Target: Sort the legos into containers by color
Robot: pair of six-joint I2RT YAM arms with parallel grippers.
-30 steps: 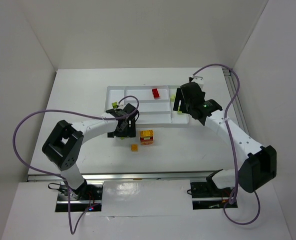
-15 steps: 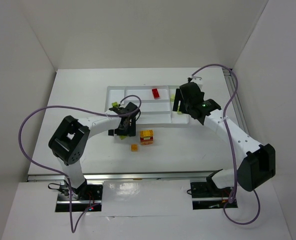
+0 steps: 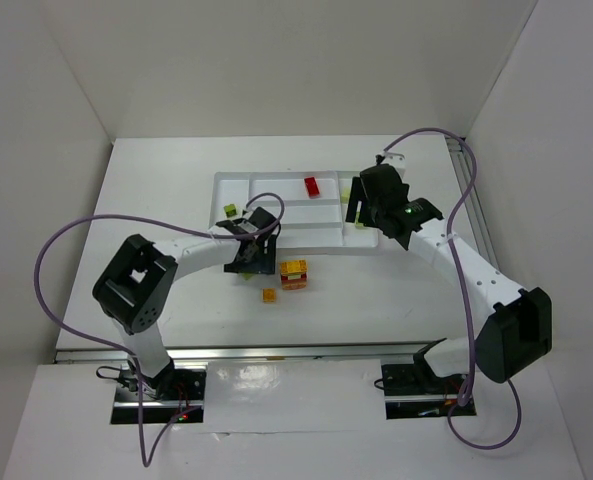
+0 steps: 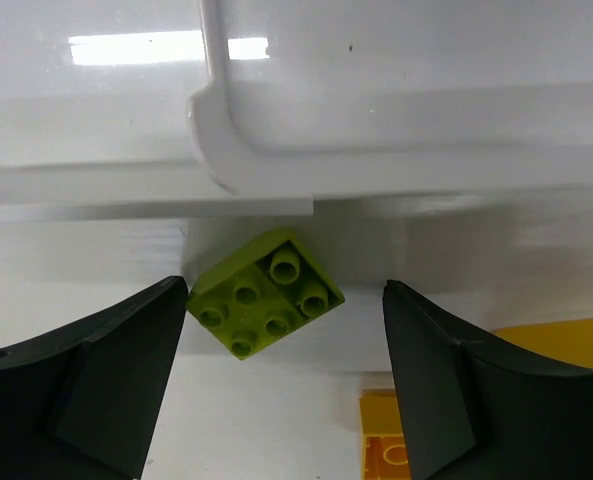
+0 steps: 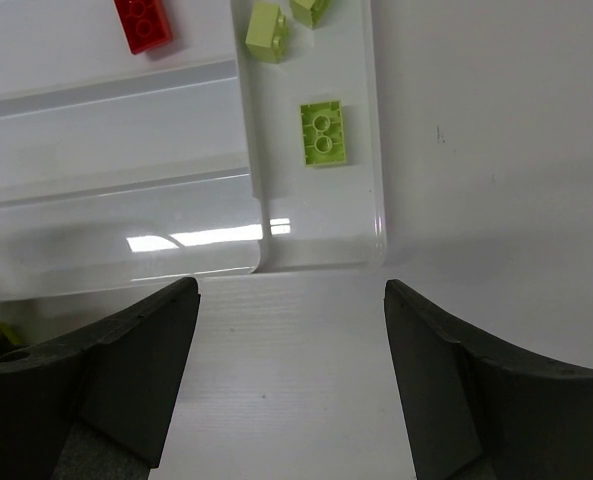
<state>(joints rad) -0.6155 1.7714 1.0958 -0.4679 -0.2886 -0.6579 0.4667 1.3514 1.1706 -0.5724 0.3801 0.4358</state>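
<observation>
Brick of lime green colour lies flat on the worktop, studs up, directly between the two fingers of the left end effector, a little closer to its left finger, whose tip is at the brick's corner; I cannot tell if they touch. The jaws stand wide apart and nothing is clamped. Just ahead of the end effector, beyond the brick, is the rounded corner of the white tray, so the brick is outside the tray. Its long axis runs diagonally to the line on which the fingers close, so I judge that they would meet corners and not flat sides, and the brick may turn when squeezed; a small turn of the wrist would help. An orange brick lies near the right finger. The right end effector is also spread with nothing in it, over bare worktop, and ahead of it a compartment holds green bricks. The left arm is clearly nearer to this brick.
</observation>
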